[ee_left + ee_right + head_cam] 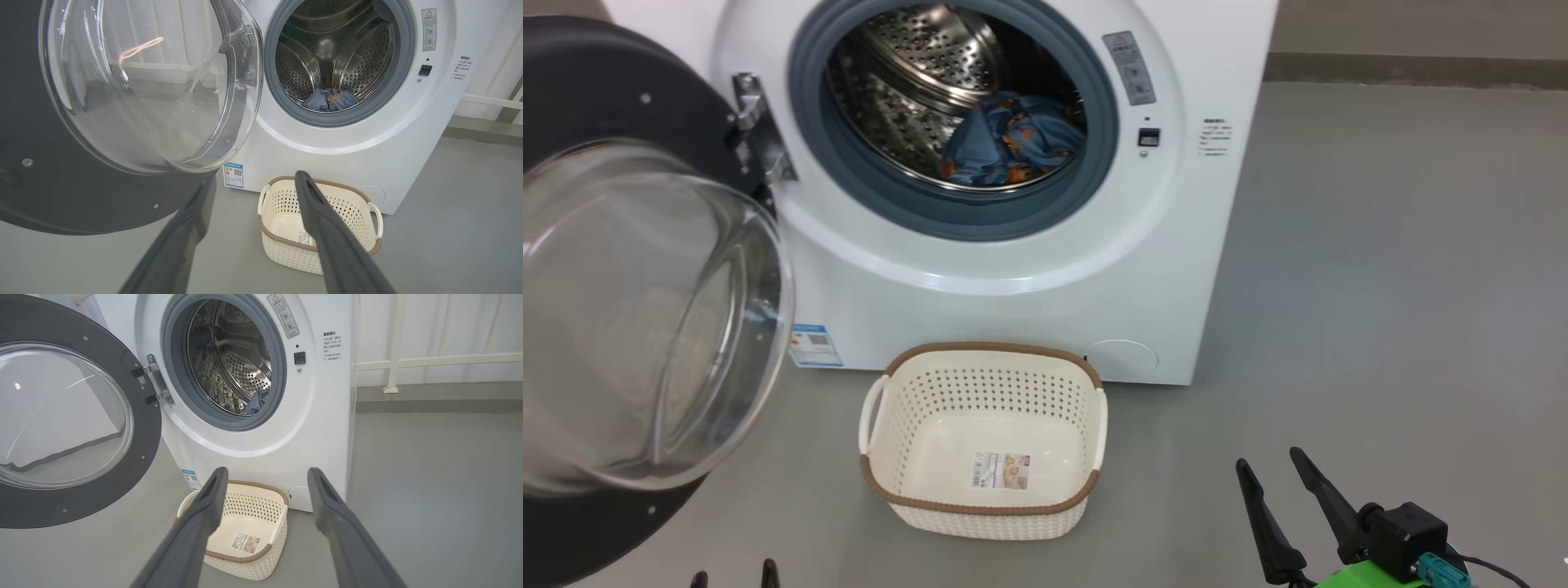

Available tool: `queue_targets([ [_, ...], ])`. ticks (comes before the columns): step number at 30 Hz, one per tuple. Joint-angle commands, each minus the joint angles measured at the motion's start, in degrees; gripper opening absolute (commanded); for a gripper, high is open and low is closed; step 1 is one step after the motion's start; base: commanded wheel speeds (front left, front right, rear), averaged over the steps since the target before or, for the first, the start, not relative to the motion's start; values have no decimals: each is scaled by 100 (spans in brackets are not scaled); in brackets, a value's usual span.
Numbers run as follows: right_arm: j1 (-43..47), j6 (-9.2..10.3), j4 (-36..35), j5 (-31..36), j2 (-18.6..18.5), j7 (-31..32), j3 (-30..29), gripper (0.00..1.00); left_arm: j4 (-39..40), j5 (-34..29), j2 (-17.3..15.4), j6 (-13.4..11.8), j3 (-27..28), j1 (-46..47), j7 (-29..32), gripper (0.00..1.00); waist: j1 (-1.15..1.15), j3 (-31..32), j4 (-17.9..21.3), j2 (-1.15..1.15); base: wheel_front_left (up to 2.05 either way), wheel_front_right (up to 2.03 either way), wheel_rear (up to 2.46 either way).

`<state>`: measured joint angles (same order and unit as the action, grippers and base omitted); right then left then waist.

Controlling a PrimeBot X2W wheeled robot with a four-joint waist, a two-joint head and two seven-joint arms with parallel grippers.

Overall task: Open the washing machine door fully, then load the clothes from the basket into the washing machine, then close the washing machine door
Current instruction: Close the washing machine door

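Head view | my right gripper point(1267, 460) 5 o'clock, left gripper point(734, 572) 7, both spread wide, empty | clothes point(1013, 139) in drum point(907, 82), 12 | basket point(992, 346) 6 | door point(645, 310) open, 9

We see the washing machine point(1029, 269) in smooth glossy white, its perforated drum point(907, 90) of shiny steel, ringed by a matt grey rubber gasket point(809, 139). At far left, the washing machine door point(637, 286) pairs a matt dark rim with clear glass. The clothes point(1013, 139) are soft printed cloth. The basket point(988, 384) is cream perforated plastic, the floor point(1380, 286) smooth matt grey.
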<state>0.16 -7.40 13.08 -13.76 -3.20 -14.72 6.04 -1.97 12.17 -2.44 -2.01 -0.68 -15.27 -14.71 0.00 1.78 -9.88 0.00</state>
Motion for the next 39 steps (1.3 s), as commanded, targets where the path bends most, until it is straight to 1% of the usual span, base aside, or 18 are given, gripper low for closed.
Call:
queue_targets([
  [1,-81,-9,-134,-21,8,-28,151,100,105,19,-43,-30,191,57,-29,100,0,29,-211,0,0,0,0],
  [10,-50,-9,-121,-39,21,-28,178,100,24,148,-43,-68,208,-10,-29,100,0,54,-742,0,0,0,0],
  [21,-40,-9,-118,-47,29,-28,205,100,-44,161,-43,-89,306,-75,-29,100,0,130,-1414,0,0,0,0],
  [27,-15,-9,-116,-74,31,-28,230,100,-91,162,-43,-107,339,-127,-29,100,0,221,-1702,0,0,0,0],
  [39,-220,-9,-25,-77,32,-28,401,100,44,271,-43,-282,437,-209,-29,100,0,136,-1806,0,0,0,0],
])
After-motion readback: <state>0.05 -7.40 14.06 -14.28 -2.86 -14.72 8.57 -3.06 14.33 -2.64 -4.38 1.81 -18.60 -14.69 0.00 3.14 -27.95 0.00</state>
